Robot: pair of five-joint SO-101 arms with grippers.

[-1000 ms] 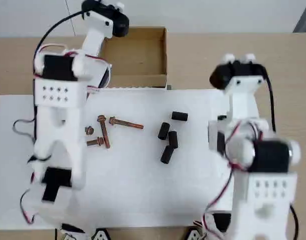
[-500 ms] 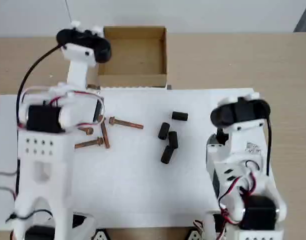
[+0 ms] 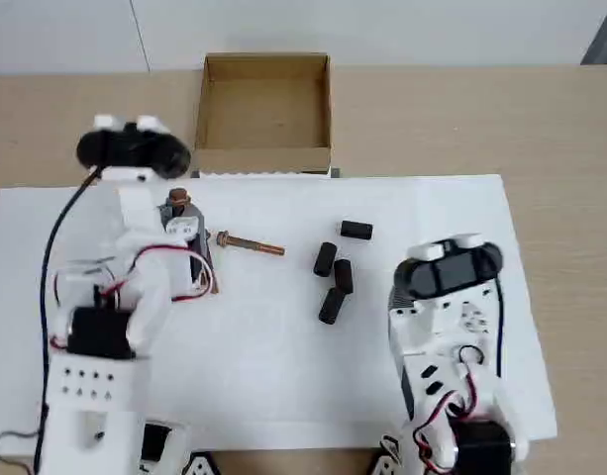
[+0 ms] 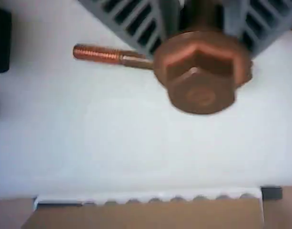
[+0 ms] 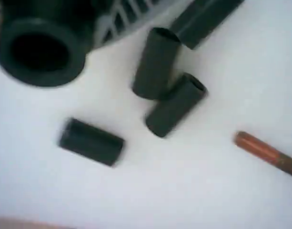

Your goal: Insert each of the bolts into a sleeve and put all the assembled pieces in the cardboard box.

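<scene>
Taking the high view as a clock face with 12 at the far edge, the cardboard box (image 3: 266,158) sits on the tan table (image 3: 432,119) at 12 o'clock. Its near wall is just past the far edge of the white paper sheet (image 3: 283,376) that carries the parts.

At about 9 o'clock the left pincer (image 3: 179,220) (image 4: 198,14) is closed on the held bolt (image 3: 178,197) (image 4: 200,71). The ribbed grey fingers (image 4: 129,21) clamp the shank, and the copper hex head sticks out beyond them, towards the box. Below it, at the pincer's 3 o'clock, the lying bolt (image 3: 250,243) (image 4: 110,55) rests flat on the sheet, with its head towards the left arm and its threaded tip towards the sleeves.

Near the middle of the sheet the lone sleeve (image 3: 355,230) (image 5: 91,142) lies apart, at roughly 1 o'clock of the bunch of three sleeves (image 3: 342,276) (image 5: 176,105). The three lie close together in a loose line running towards 6 o'clock. In the right wrist view two of them appear to touch.

The right arm stands at about 4 o'clock. The right pincer (image 5: 50,24) is closed on the held sleeve (image 5: 40,53). That sleeve is seen end-on with its bore open to the camera, and it hangs above the sheet on the 3 o'clock side of the bunch.
</scene>
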